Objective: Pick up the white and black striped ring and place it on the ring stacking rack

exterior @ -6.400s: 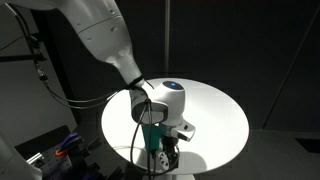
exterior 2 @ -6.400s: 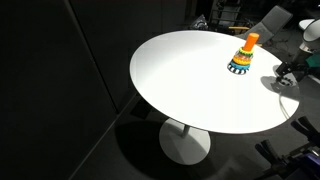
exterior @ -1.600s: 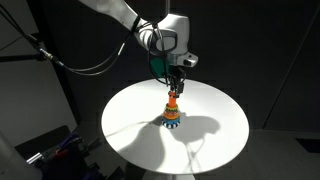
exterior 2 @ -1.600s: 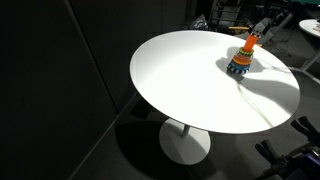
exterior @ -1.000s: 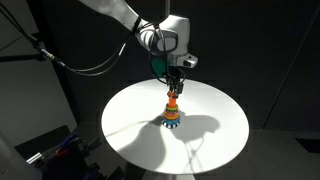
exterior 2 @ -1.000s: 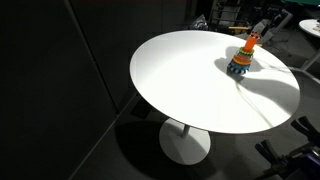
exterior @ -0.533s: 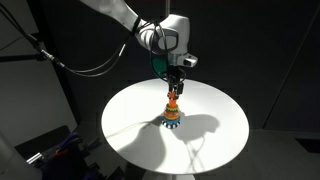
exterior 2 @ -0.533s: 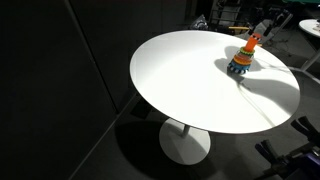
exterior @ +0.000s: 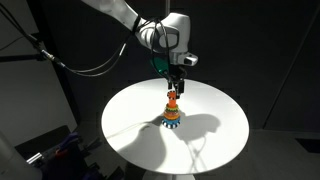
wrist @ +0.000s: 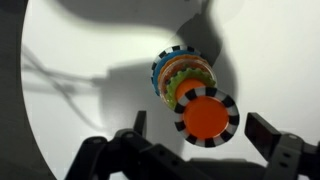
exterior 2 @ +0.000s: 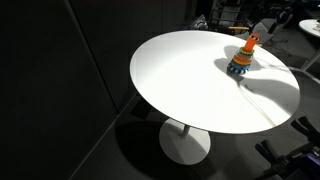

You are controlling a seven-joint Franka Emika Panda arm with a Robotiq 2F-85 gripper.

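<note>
The white and black striped ring (wrist: 205, 118) sits around the orange top of the ring stacking rack (wrist: 183, 78), above the coloured rings stacked lower down. My gripper (wrist: 200, 126) is open directly over the rack, with one finger on each side of the striped ring and a small gap to each. In both exterior views the gripper (exterior: 175, 86) (exterior 2: 256, 30) hangs just above the rack (exterior: 172, 115) (exterior 2: 241, 61), which stands on the round white table (exterior: 220, 115).
The round white table (exterior 2: 190, 85) holds only the rack. Dark curtains surround it. Cables and equipment lie by the table's edge (exterior: 60, 145).
Over the last second almost nothing has moved. Much earlier the gripper was low at the table's near edge; it now stands over the rack with the striped ring on the peg.
</note>
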